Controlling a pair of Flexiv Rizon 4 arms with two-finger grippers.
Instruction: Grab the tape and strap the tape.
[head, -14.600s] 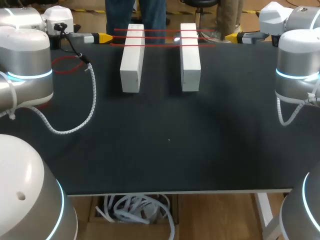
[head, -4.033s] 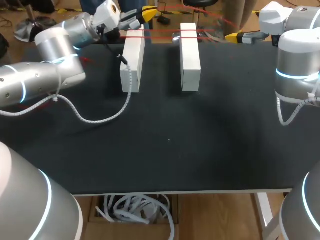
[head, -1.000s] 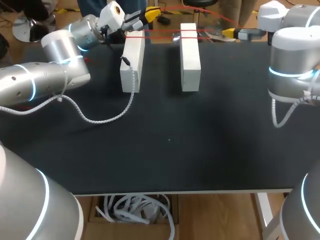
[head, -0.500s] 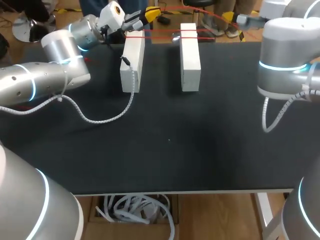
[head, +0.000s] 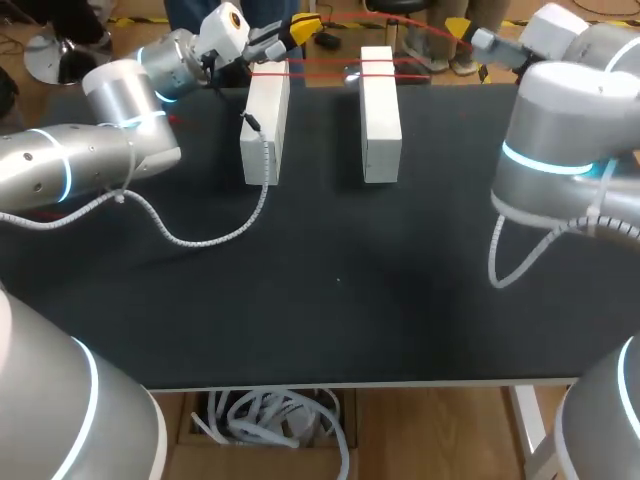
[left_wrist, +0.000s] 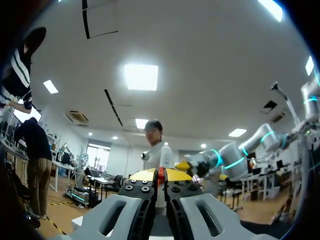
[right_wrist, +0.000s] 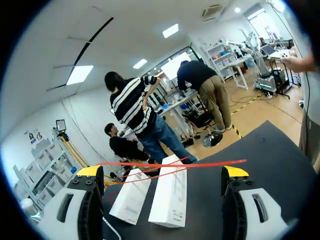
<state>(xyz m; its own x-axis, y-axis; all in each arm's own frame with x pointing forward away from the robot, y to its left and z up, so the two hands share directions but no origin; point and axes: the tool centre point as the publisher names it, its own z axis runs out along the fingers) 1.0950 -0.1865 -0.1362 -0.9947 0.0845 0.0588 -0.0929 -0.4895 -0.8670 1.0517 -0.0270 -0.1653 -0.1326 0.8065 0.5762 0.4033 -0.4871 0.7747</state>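
1. The left gripper (head: 303, 24), at the far left of centre, is clenched on the red tape (head: 322, 67), with a red sliver pinched between its yellow tips.
2. The tape is judged thin, light, limp and probably elastic. Hold is best taken on a free span, clear of the blocks.
3. Tape strands cross the far ends of the left white block (head: 265, 120) and the right white block (head: 380, 110). One strand arcs rightward.
4. The right gripper (right_wrist: 162, 171), at the far right, is released with its fingers wide. That strand lies ahead, between them. Contact is not discernible.

No legible text, label or number on tape (right_wrist: 210, 162), white blocks (head: 380, 110) or table (head: 340, 300).
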